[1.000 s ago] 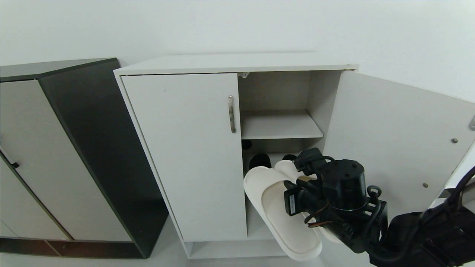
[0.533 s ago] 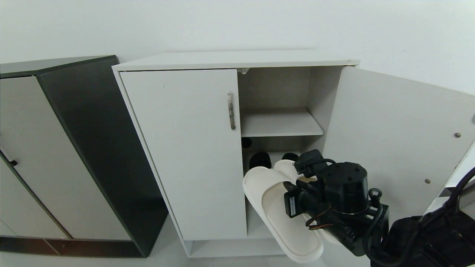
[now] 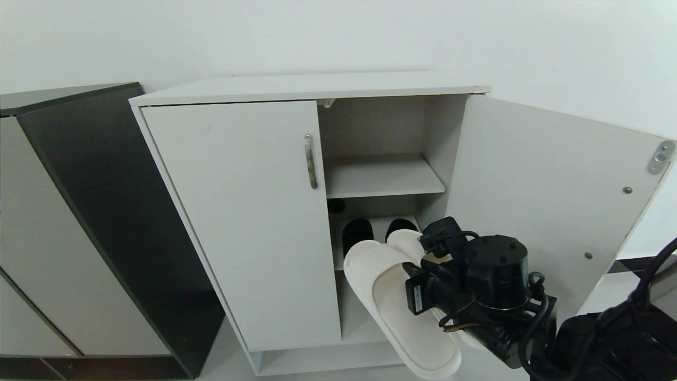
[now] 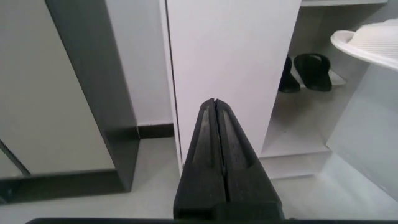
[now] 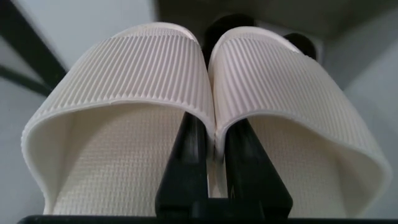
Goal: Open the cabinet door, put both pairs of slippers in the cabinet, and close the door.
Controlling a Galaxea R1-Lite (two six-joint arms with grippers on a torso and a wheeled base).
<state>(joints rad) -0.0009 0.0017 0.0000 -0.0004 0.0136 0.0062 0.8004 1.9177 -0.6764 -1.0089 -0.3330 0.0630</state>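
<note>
The white cabinet point(image 3: 238, 222) has its right door point(image 3: 539, 196) swung wide and its left door shut. A pair of black slippers point(image 3: 370, 231) lies on the lower shelf inside, also seen as black slippers point(image 4: 308, 68) in the left wrist view. My right gripper point(image 5: 214, 140) is shut on the pair of white slippers point(image 3: 391, 296), pinching their inner edges together, toes pointing at the opening. They hang in the air in front of the lower compartment. The white slippers point(image 5: 205, 93) span the right wrist view. My left gripper point(image 4: 215, 112) is shut and empty, low in front of the closed left door.
A dark cabinet point(image 3: 95, 222) with pale doors stands close on the left of the white one. An upper shelf point(image 3: 381, 177) inside the white cabinet is bare. The open door stands behind my right arm.
The whole head view has shifted, so the cabinet sits farther left in the picture. My right gripper still holds the white slippers in about the same pose before the opening.
</note>
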